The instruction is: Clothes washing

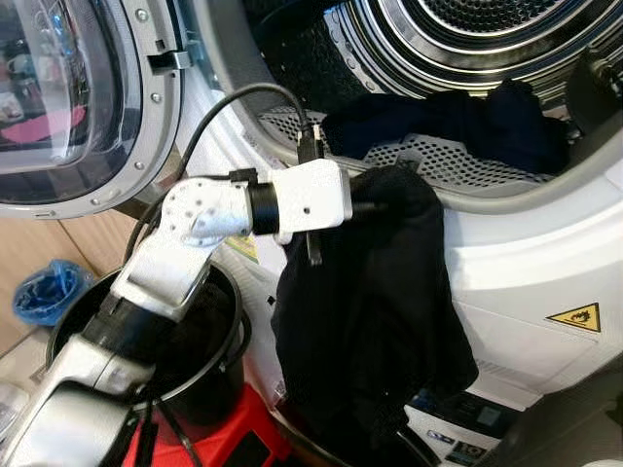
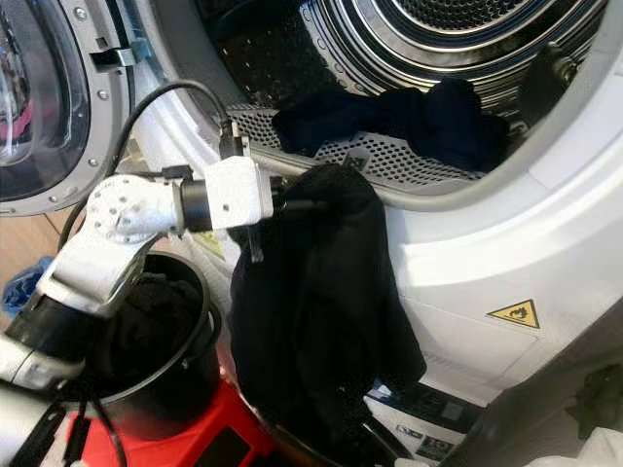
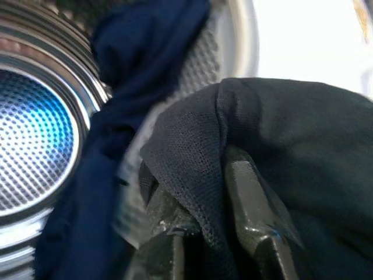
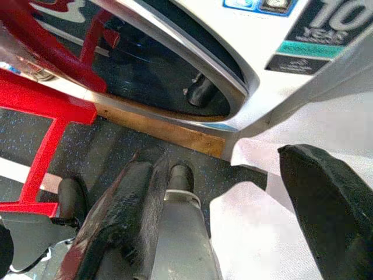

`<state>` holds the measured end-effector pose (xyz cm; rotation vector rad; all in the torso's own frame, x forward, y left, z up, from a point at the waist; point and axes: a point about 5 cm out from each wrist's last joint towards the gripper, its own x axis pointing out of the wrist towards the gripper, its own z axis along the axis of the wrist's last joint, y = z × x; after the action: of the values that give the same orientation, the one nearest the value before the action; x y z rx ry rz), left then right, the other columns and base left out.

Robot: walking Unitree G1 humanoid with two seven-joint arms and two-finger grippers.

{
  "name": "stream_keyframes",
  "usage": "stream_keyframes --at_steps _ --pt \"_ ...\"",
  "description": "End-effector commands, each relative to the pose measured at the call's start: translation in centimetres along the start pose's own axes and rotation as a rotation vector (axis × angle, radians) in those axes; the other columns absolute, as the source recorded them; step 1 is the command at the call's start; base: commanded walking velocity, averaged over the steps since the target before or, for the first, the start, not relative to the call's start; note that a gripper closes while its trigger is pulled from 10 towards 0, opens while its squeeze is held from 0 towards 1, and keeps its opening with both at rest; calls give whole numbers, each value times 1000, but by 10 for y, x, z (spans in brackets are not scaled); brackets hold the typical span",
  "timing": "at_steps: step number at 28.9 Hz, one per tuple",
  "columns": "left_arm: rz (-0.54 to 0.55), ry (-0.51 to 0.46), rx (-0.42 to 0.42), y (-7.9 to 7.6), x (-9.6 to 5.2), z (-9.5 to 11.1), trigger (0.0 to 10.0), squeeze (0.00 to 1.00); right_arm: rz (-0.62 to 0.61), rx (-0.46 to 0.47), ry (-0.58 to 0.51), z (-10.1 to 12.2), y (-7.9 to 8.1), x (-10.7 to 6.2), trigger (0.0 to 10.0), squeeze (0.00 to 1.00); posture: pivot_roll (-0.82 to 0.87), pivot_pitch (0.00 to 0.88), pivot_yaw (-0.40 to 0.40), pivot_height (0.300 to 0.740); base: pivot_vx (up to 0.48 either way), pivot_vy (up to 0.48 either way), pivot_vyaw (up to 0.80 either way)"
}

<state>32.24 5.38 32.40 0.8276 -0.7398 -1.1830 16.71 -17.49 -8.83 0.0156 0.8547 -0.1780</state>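
The left end effector (image 1: 375, 206) is clenched on a black mesh garment (image 1: 375, 321) at the lip of the washing machine drum (image 1: 467, 161), and the cloth hangs down the machine's white front. A dark blue garment (image 1: 487, 122) lies inside the drum, just beyond that lip. Below the drum, the right end effector (image 4: 233, 192) hangs with its fingers spread apart.

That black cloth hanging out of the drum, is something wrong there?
Not damaged, just mid-loading. The black garment is pinched in the left pincer at the drum's rim, most of it dangling down the machine's front. A navy garment already lies inside.
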Motion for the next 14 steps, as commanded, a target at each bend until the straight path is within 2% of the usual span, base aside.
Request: stream_keyframes --at_steps 1,3,5,7,8,10,13,14 --pt "-6 -54 104 19 10 13 10000 0 13 -8 12 -4 4 -1 10000 0 118 74 23 740 0 0 0" --pt "-7 -72 110 23 13 15 10000 0 13 -7 11 -3 4 -1 10000 0 118 74 23 740 0 0 0" --pt "-13 -159 124 39 27 29 10000 0 9 -5 10 -3 4 -1 10000 0 110 70 25 740 0 0 0" --pt "-18 -168 135 42 30 31 10000 0 9 -4 11 -3 4 -1 10000 0 110 70 25 740 0 0 0" --pt "-19 -163 150 46 32 31 10000 0 8 -5 11 -3 4 -1 10000 0 110 70 25 740 0 0 0" --pt "31 -118 157 65 36 27 10000 0 6 -3 10 -3 3 -1 10000 0 105 69 24 740 0 0 0" --pt "52 -80 153 71 35 23 10000 0 5 -4 10 -3 3 -1 10000 0 102 65 25 740 0 0 0" --pt "91 -54 144 77 33 20 10000 0 4 -3 10 -3 3 -1 10000 0 98 64 27 740 0 0 0"
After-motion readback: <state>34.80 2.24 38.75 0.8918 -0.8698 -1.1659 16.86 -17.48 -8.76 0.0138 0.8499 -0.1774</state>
